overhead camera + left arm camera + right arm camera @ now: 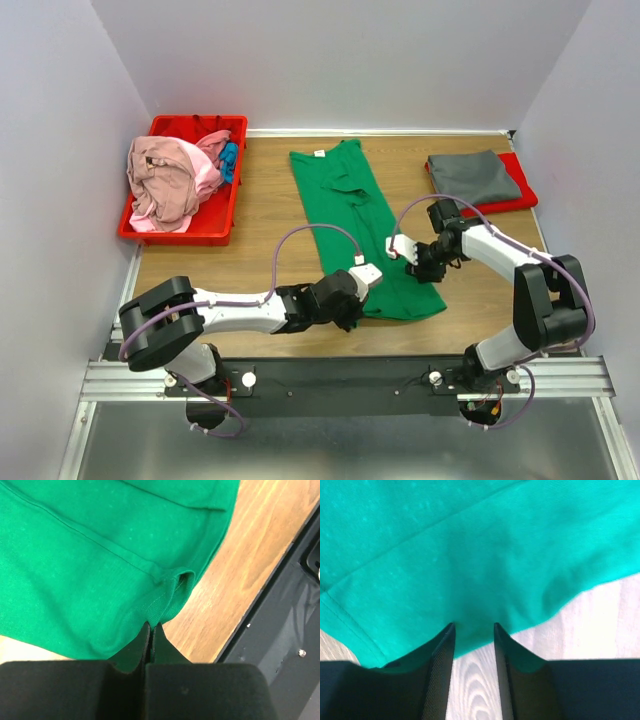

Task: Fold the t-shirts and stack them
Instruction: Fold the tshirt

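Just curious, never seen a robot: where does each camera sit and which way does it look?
Top: above and behind the arms, looking down at table, green shirt, red bin; both arms show.
Left wrist: faces the shirt's hem, pinched in the shut left gripper.
Right wrist: faces the shirt's edge past the open right gripper.
Shared: all three show the green shirt on the table.

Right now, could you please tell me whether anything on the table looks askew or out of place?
The green t-shirt lies slanted across the table, and its near corner is puckered where the left gripper pinches the hem. The pink shirts are heaped loosely in the red bin, overhanging its rim. Nothing looks damaged.
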Available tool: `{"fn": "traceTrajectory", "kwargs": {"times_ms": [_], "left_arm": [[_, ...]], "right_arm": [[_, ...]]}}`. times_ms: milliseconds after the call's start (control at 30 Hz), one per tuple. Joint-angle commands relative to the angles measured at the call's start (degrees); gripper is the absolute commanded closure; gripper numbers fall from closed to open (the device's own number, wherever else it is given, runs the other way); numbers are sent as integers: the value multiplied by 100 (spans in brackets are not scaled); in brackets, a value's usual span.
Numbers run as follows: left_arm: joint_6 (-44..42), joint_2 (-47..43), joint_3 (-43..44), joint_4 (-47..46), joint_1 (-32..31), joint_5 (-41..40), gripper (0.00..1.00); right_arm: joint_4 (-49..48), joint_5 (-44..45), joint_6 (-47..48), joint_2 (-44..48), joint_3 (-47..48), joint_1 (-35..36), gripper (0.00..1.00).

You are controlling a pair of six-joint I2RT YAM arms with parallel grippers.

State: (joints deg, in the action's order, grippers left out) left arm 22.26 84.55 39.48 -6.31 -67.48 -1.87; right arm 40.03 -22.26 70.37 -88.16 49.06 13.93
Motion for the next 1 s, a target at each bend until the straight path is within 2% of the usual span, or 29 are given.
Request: {"fn": "traceTrajectory", "kwargs": {"times_ms": [0, 167, 300, 633, 800, 867, 967], "left_arm": [[-178, 44, -64, -231, 33, 354, 100], [-196, 53, -81, -283, 33, 512, 100], [-187, 44, -73, -319, 33, 582, 100], [-161, 70, -72, -301, 33, 661, 100], [-161, 61, -46, -292, 33, 679, 100], [-161, 44, -46, -275, 33, 679, 100], [-178, 9, -64, -257, 33, 670, 100]], "right_arm": [[231, -85, 82, 421, 200, 39, 52], [1636, -734, 1275, 1115, -80, 39, 39], [1535, -622, 1664, 1398, -774, 66, 34], [963, -103, 1752, 1363, -1380, 311, 34], [322, 257, 1515, 1319, -1618, 399, 37], [164, 327, 1454, 1266, -1706, 408, 40], [32, 398, 1453, 1301, -1864, 417, 52]]}}
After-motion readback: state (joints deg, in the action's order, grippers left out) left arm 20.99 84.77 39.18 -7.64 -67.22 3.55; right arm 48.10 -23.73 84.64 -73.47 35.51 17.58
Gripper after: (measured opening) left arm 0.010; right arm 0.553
